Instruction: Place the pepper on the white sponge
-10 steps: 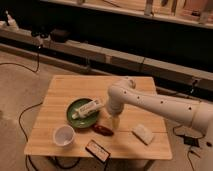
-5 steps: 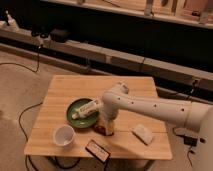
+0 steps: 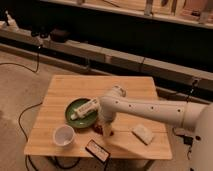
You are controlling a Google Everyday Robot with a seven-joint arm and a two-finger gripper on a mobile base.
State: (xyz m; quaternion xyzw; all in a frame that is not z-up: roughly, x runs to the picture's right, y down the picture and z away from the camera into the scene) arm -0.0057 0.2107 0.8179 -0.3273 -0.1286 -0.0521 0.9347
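Tool (image 3: 104, 128) low over the worktop (image 3: 60, 95), jaws wide, gripping nothing — pepper (image 3: 108, 132) at its tips, white sponge (image 3: 142, 134) well apart.

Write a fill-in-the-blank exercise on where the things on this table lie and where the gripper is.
The white tube lies on the ____ plate.
The gripper, fingers open, points down at the pepper, which lies ____ the plate and the white sponge.
The white sponge has ____ on top of it.
The white cup stands beside the ____ device.
Missing words: green; between; nothing; black.
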